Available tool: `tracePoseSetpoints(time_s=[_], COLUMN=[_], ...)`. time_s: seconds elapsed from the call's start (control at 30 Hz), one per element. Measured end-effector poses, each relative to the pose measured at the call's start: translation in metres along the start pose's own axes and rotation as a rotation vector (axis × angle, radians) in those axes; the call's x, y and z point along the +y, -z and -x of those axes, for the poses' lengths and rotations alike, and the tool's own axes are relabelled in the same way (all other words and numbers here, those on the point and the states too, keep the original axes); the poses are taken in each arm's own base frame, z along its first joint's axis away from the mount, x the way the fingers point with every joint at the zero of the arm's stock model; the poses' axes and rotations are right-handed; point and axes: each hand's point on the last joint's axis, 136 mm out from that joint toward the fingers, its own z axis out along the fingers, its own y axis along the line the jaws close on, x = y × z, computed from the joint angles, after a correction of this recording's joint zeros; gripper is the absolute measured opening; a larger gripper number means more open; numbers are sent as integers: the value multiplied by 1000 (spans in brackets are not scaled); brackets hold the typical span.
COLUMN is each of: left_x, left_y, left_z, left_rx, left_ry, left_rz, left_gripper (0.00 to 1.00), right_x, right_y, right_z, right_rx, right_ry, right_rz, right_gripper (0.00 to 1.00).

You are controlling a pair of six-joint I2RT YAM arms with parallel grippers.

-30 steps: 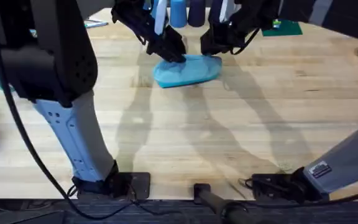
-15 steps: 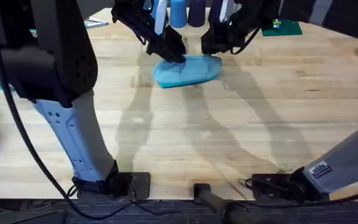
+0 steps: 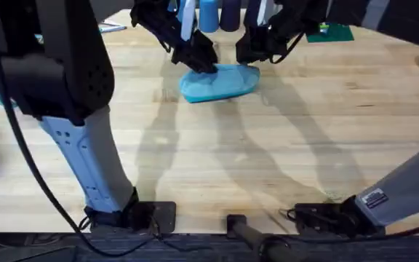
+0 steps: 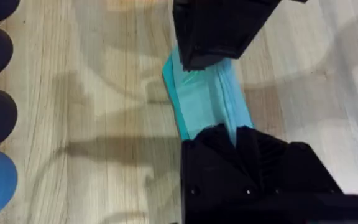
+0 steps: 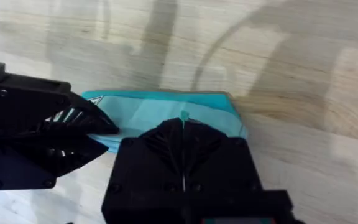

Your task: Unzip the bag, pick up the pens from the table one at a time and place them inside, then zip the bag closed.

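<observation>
Bag (image 3: 219, 82) position matches the overhead views from half a second and a second ago: nothing has shifted, and both arms keep the same pose at the far middle of the bench (image 3: 268, 153). The left gripper (image 3: 202, 60) sits on the bag's end toward ten o'clock, its black fingers pressed together on the fabric there; in its wrist view the fingers (image 4: 241, 146) meet over the light-blue cloth. The right gripper (image 3: 252, 53) sits at the bag's opposite end, toward two o'clock, and its wrist view shows the fingers closed to a thin seam (image 5: 183, 146) with a small teal tip, seemingly the zipper pull, poking out just past them. Between the two grippers the bag lies flat on the bench, elongated from left to right. Dark and blue cylinders (image 3: 218, 14) stand just beyond the bag at twelve o'clock.
</observation>
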Motion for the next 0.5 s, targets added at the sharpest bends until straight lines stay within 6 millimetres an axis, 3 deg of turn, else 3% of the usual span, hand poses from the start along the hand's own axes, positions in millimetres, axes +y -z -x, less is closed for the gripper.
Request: tracePoseSetpoints(time_s=[0.3,0.5], left_x=[0,0], left_y=[0,0], left_z=[0,0], left_rx=[0,0], left_ry=[0,0], left_rz=[0,0], left_gripper=[41,41], right_x=[-5,-21], right_y=[17,25], right_z=[6,2], right_rx=[-44,-33], right_ry=[8,1], right_rz=[-47,-110], right_gripper=[32,32])
